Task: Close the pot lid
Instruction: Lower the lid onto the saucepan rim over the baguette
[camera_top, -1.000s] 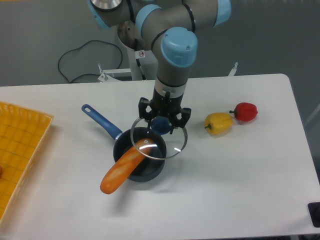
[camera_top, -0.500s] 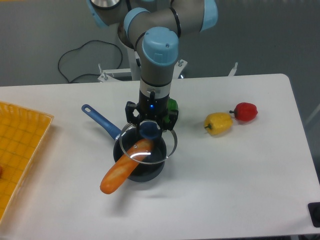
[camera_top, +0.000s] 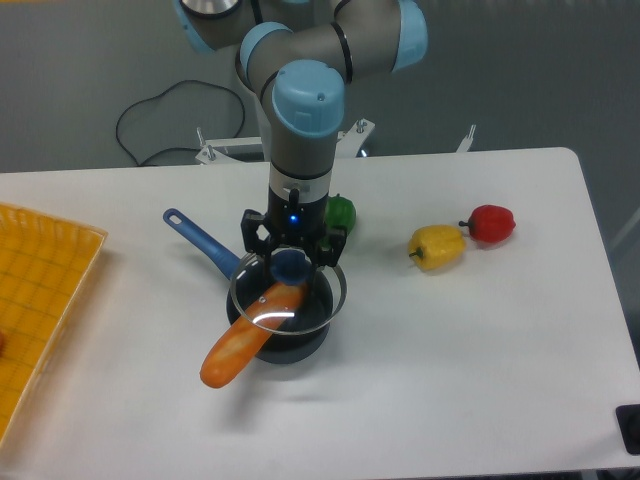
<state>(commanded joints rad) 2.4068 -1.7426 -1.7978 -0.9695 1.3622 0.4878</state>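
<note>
**Glass lid hanging right over the saucepan, carrot poking out**

Glass lid (camera_top: 288, 292) with a thin metal rim sits just left of the middle of the frame, held by its dark blue knob in the gripper (camera_top: 291, 262). The two black fingers are pinched in tight on either side of that knob, so the pincer is narrow and clamped on the lid. The disc looks roughly level and lines up almost exactly over the pot (camera_top: 283, 322), with its right edge sticking out a touch past the pot's rim. Can't tell from this angle whether the rim is actually touching the pot or just floating above it.

The pot is a small dark round saucepan, its long blue handle (camera_top: 203, 240) pointing to the upper left. Inside it is a big orange carrot (camera_top: 245, 339), lying at a slant: one end is down in the pan under the glass, the other end hangs out over the lower left rim and reaches toward the white table (camera_top: 450, 350).

Other stuff around: a green pepper (camera_top: 340, 212) just behind the arm, a yellow pepper (camera_top: 437, 246) and a red pepper (camera_top: 490, 223) close together on the right, and a yellow tray (camera_top: 40, 285) at the left edge of the frame.
</note>
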